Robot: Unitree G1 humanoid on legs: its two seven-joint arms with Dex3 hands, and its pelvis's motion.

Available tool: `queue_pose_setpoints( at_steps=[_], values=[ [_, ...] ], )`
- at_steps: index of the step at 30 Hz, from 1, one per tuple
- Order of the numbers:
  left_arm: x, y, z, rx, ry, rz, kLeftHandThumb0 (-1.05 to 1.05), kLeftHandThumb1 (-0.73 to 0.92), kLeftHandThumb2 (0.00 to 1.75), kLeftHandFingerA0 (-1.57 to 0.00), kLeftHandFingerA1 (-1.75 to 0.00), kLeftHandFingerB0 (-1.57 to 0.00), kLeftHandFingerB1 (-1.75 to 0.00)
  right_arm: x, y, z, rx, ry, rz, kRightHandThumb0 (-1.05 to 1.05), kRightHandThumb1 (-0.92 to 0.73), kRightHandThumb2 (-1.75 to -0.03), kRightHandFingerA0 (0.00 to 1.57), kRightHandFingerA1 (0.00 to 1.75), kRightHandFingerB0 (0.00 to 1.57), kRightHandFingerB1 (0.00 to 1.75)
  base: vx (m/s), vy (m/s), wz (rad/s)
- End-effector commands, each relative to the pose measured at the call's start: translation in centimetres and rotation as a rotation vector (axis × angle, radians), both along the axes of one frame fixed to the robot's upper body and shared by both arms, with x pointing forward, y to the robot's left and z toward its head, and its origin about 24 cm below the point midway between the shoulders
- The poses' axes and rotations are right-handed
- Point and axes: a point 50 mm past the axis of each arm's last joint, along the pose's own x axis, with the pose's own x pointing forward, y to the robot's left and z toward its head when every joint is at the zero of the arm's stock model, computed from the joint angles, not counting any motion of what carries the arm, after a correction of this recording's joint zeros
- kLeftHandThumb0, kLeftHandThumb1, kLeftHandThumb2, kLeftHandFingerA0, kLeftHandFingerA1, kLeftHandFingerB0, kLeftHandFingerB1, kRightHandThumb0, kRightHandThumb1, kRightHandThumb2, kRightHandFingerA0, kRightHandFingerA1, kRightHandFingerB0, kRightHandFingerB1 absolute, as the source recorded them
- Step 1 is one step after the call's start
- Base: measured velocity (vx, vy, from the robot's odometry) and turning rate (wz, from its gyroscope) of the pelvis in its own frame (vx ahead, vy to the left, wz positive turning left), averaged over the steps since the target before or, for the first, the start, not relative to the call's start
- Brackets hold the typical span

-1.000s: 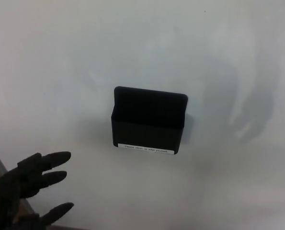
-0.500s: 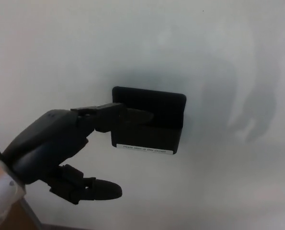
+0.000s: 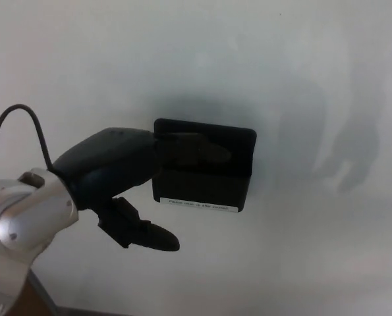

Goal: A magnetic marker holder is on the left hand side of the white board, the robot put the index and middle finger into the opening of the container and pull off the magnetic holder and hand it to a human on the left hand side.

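Marker holder (image 3: 205, 179): we note a black box with a taller back plate, stuck flat against the white board (image 3: 301, 59), roughly centre in the head view. We read a narrow white label strip (image 3: 199, 205) along the bottom of its front wall; the print on it is too small for us to make out. The open top faces upward, and the inside is dark, so we cannot tell what, if anything, it contains.

Our left hand (image 3: 120, 174) comes in from the picture's left and overlaps the holder's left side. Two fingers (image 3: 196, 150) reach across the top of the box at the level of its opening; whether they sit inside the opening or only in front of it we cannot tell, black lying on black. The thumb (image 3: 153, 236) points out below, apart from the fingers and clear of the holder's lower left corner, touching nothing. We record the hand as spread and clamped on nothing we can confirm.

Behind the hand we see the silver wrist housing (image 3: 24, 214) and a black cable (image 3: 14, 131) looping up over it.

On the board to the right, faint grey shadows (image 3: 354, 141) lie well apart from the holder.
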Motion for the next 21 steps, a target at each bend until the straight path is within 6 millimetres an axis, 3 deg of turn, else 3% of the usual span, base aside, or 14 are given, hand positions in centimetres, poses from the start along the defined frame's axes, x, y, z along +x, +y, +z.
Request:
queue_pose_setpoints(
  at_steps=[1, 12, 13, 21],
  values=[
    [1.5, 0.8, -0.1, 0.059, 0.019, 0.08, -0.62, 0.45, 0.55, -0.29, -0.35, -0.27, -0.3, -0.2, -1.0, 0.3, -0.017, -0.018, -0.013, -0.57, -0.73, -0.62, 0.59, 0.51, 0.46, 0.38, 0.0, 0.0, 0.0],
    [2.9, 1.2, 0.7, 0.059, -0.005, 0.101, -0.66, 0.46, 0.56, -0.27, -0.34, -0.25, -0.29, -0.2, -0.9, 0.2, -0.013, -0.018, -0.006, -0.57, -0.73, -0.62, 0.61, 0.51, 0.46, 0.38, 0.0, 0.0, 0.0],
    [2.9, 1.0, 0.8, 0.067, -0.008, 0.102, -0.31, 0.2, 0.84, -0.1, -0.51, -0.09, -0.49, -0.3, -0.9, 0.2, -0.007, -0.013, -0.013, -0.56, -0.72, -0.62, 0.6, 0.51, 0.47, 0.38, 0.0, 0.0, 0.0],
    [2.9, 0.3, 1.4, 0.051, -0.014, 0.083, -0.3, 0.22, 0.85, -0.1, -0.51, -0.09, -0.49, -0.4, -0.9, 0.2, -0.02, -0.013, -0.008, -0.56, -0.75, -0.63, 0.59, 0.51, 0.47, 0.38, 0.0, 0.0, 0.0]
  ],
)
